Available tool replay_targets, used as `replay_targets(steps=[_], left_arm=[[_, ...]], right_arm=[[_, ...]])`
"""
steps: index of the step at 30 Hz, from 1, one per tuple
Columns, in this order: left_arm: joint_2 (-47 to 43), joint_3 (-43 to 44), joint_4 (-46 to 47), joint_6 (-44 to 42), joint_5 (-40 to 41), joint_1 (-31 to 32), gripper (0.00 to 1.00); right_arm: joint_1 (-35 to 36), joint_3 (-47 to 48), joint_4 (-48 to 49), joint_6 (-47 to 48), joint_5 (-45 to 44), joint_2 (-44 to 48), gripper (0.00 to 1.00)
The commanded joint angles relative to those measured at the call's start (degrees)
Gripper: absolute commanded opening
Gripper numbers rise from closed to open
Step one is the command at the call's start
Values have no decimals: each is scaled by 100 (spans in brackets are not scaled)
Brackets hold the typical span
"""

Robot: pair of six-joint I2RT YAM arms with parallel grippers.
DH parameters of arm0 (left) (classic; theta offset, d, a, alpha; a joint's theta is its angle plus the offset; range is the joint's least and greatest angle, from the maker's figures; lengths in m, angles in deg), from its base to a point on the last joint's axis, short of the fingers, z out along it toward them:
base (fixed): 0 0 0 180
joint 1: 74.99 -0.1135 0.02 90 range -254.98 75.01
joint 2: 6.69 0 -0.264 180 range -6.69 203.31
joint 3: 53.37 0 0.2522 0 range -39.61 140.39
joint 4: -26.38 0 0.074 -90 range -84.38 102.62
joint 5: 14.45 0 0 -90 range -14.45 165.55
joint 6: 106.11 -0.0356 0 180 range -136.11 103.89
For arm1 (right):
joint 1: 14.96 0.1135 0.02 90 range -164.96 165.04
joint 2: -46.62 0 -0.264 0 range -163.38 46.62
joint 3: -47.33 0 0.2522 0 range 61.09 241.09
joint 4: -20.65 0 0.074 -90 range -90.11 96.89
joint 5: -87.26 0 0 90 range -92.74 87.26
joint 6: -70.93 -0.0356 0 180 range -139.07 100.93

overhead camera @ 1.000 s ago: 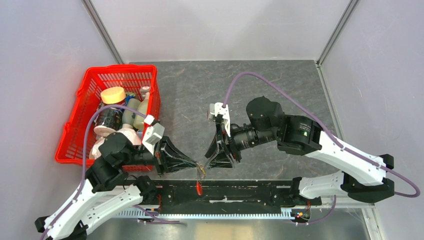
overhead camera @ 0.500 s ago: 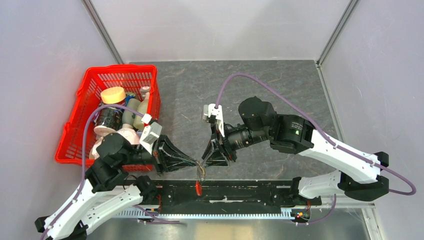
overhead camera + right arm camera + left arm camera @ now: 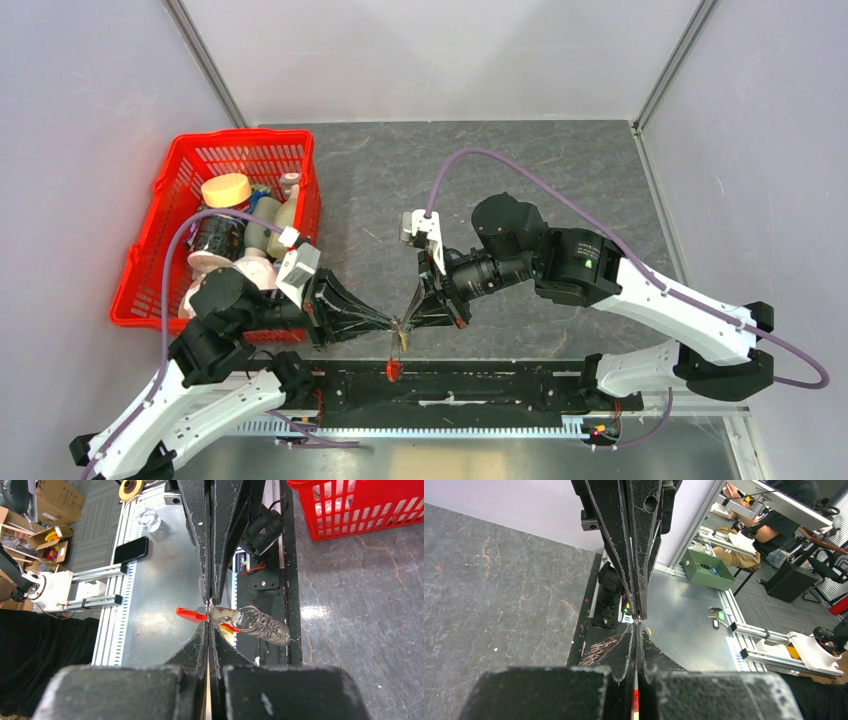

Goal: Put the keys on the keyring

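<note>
Right gripper (image 3: 409, 322) has slid left, shut, meeting left gripper (image 3: 390, 322) clamped on keyring (image 3: 393, 369) by the desk's (image 3: 520, 160) near edge; threading needs fine alignment.

1. The left arm (image 3: 185, 398) reaches in low, and the left claw (image 3: 392, 323) points toward the right claw, fingers pressed together.
2. The right arm (image 3: 660, 296) bends in, and the right claw (image 3: 409, 319) faces it, fingers also closed.
3. The two claw tips meet point to point, touching or nearly so.
</note>
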Motion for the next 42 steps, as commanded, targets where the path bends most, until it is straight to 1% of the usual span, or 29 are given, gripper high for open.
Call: replay_targets(steps=[1,10,15,26,37,42], left_arm=[[-103,47,384,189,274,13,2],[-147,-125,917,412,706,14,2],[-130,-223,1140,527,748,13,2],[-171,-260,1198,570,725,13,2],[-210,-283,1208,572,706,9,2],[-211,-321,1217,608,540,13,2]], right_arm=[[-2,-110,304,21,134,88,0],[5,-576,918,-280,-1,384,0],[2,-816,1292,-413,-140,581,0],[7,-837,1323,-418,-313,720,0],[4,-686,1142,-338,-373,725,0],[7,-622,1035,-301,-401,733,0]])
